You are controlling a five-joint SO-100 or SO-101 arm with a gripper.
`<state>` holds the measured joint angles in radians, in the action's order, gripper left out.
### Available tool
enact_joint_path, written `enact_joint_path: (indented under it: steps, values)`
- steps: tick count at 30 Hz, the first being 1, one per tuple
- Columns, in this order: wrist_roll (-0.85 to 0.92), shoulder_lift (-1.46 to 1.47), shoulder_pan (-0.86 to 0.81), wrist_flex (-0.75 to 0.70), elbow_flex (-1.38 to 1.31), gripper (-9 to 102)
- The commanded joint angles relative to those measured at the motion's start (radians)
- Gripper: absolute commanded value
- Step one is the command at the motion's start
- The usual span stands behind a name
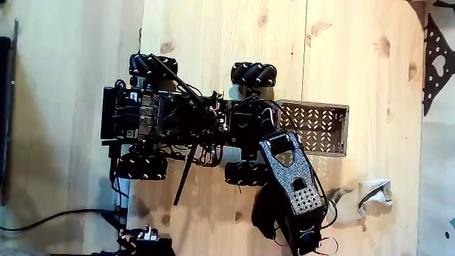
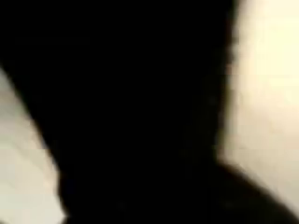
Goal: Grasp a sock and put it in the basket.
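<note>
In the fixed view the brown lattice basket (image 1: 316, 128) sits on the wooden floor against the wheeled robot's right end. The arm reaches down from there towards the frame's lower edge, and its gripper (image 1: 304, 240) is low over the floor. The black mass right beside the arm's left side is the gripper. The jaws are nearly closed. A blurred black shape (image 2: 131, 103) spans most of the wrist view, with pale floor at both sides.
The robot base (image 1: 163, 117) with its mecanum wheels occupies the middle left. A cream-white sock with grey patches (image 1: 364, 199) lies to the right of the gripper. Cables run along the floor at lower left (image 1: 71, 213). A dark patterned object (image 1: 437, 64) borders the right edge.
</note>
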<state>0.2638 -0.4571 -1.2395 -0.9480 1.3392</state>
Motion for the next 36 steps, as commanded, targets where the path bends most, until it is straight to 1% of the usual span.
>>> enact_joint_path:
  steps: [1,9,13,19,24,36]
  values:
    - [0.020,-0.028,-0.014,0.003,-0.015,0]
    - [0.015,-0.126,-0.009,-0.044,-0.003,0]
    - [0.009,-0.261,-0.005,-0.167,0.005,0]
    - [0.014,-0.494,-0.002,-0.410,0.005,0]
    - [0.006,-0.663,-0.003,-0.541,0.005,0]
    - [-0.083,-0.943,0.046,-0.664,0.008,0]
